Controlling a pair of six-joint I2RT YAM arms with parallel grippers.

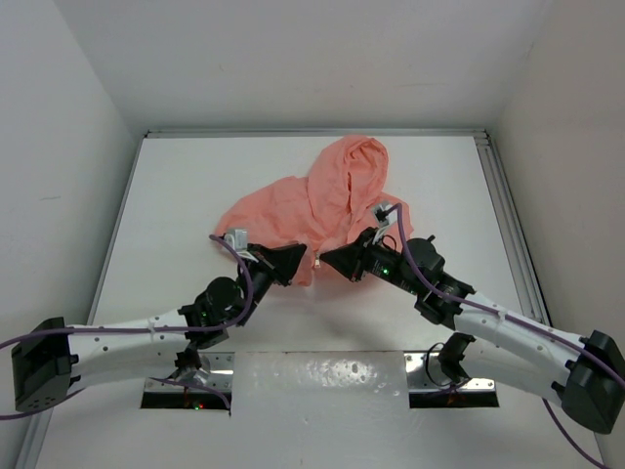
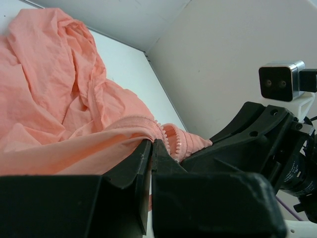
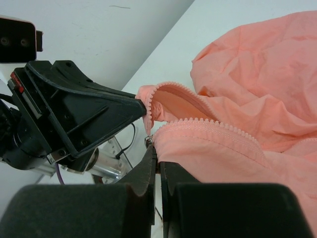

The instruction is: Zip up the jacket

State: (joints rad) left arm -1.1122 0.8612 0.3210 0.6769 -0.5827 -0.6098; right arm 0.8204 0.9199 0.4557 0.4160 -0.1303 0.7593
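Toward the back of the white table (image 1: 195, 186) the salmon-pink jacket (image 1: 327, 195) lies in a crumpled heap. Its hood (image 1: 361, 156) points at the far wall and its open front faces the arms. From where I stand, both grippers meet at the near hem, almost tip to tip.

The left gripper (image 1: 289, 262) has its fingers pressed together on one front edge, and its wrist view shows the fabric pinched right where the zipper teeth (image 2: 166, 135) curl over. The right gripper (image 1: 330, 258) comes in from the other side, its fingers likewise closed on the opposite toothed edge (image 3: 208, 124). A small pale metal piece (image 3: 147, 141) sits just beside its fingertips. It may be the slider, but I cannot say for sure.

This looks like the very start of the job: the two bottom ends of the zipper are being brought together and nothing is joined yet. The next move calls for fine alignment, seating one end into the slider while the other side is held taut. The thin cloth is likely to buckle if either grip pulls off-line.
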